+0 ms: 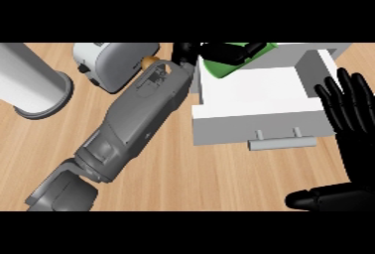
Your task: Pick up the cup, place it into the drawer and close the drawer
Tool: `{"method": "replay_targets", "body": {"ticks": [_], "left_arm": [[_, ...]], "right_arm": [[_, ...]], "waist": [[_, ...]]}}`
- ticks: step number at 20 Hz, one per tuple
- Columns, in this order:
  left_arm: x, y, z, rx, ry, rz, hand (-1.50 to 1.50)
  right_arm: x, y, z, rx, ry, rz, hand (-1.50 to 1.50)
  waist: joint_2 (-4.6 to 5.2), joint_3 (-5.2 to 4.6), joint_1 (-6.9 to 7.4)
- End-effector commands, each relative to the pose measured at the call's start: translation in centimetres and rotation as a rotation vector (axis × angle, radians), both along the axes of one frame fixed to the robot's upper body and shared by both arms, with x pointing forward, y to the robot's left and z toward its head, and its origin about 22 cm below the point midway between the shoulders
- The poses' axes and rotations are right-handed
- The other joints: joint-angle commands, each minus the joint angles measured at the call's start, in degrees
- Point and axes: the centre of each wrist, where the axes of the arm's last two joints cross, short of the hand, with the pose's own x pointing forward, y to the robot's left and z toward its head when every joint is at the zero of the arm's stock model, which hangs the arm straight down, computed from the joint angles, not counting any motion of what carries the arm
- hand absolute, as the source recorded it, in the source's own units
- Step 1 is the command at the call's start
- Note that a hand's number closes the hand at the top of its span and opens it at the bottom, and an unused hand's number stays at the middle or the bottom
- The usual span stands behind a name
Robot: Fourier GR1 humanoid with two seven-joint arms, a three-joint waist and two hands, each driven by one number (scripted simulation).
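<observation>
Holding the green cup point(227, 67) over the back of the open drawer point(256, 94), the left hand point(230, 51) has its fingers curled round it, so release and closing the drawer by its handle point(282, 143) remain. The right hand point(350, 106) rests open at the right edge. Fingers hide most of the cup, so whether it touches the drawer floor is unclear.

The left forearm point(128, 131) is a grey, boxy, panelled shell with recessed outlines near the wrist. Each robot hand, left point(223, 51) and right point(350, 111), is glossy black with slender segmented fingers.
</observation>
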Motion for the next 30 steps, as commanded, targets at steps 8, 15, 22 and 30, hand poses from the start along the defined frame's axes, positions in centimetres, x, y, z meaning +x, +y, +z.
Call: {"method": "replay_targets", "body": {"ticks": [8,15,22,30], "left_arm": [[-0.2,-0.7,-2.0,0.172,0.017,0.007,1.5],[-0.5,-1.1,-2.1,0.226,0.002,0.047,-1.5],[-0.8,-2.1,-0.2,0.05,-0.02,-0.005,-1.5],[-0.8,-1.6,0.1,-0.145,-0.035,-0.098,-1.5]], "right_arm": [[1.2,1.4,0.9,-0.002,-0.022,0.04,-1.5],[1.1,0.9,-0.6,0.027,-0.022,0.065,-1.5],[0.5,1.5,0.4,0.066,-0.03,0.097,-1.5],[0.0,-1.2,1.7,0.078,-0.013,0.108,-1.5]], "waist": [[0.5,0.02,-1.59],[0.68,0.06,-2.34],[0.62,0.01,-2.81],[-0.4,-0.04,1.65]]}}
